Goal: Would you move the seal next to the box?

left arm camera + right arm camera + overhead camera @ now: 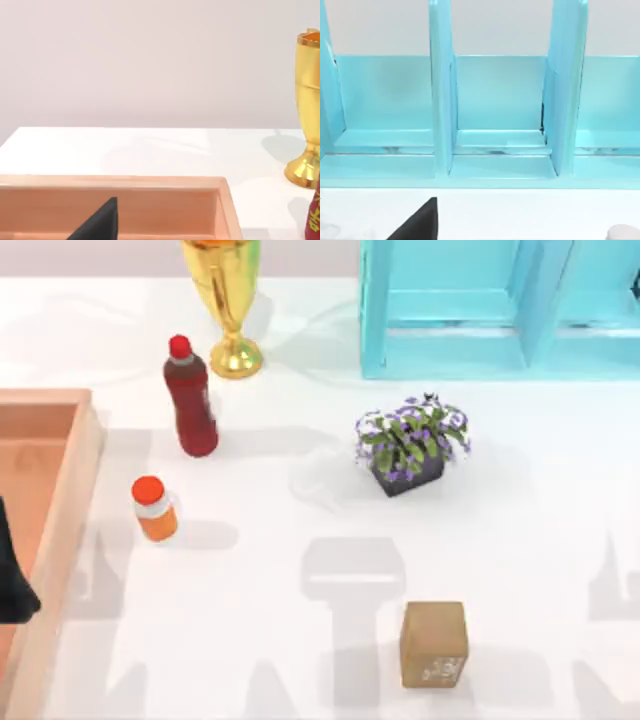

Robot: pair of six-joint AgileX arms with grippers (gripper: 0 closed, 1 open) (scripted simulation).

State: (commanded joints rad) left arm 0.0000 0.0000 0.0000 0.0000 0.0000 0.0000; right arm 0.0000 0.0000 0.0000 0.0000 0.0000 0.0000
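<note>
Brown wooden seal [434,643] sits near the table's [520,540] front edge, far from the box [62,502] at the left edge. I cannot tell about either gripper's grip.

seal [433,643]: pale engraved marks, unreadable | red bottle [191,406]: yellow label marks, unreadable

my left arm [14,580] sat at the table's far left edge, a dark shape low in the top view. a black tip of the left gripper [98,223] poked into its wrist view, and a like tip of the right gripper [418,223] into the other. neither fingers' spread could be read.
</note>
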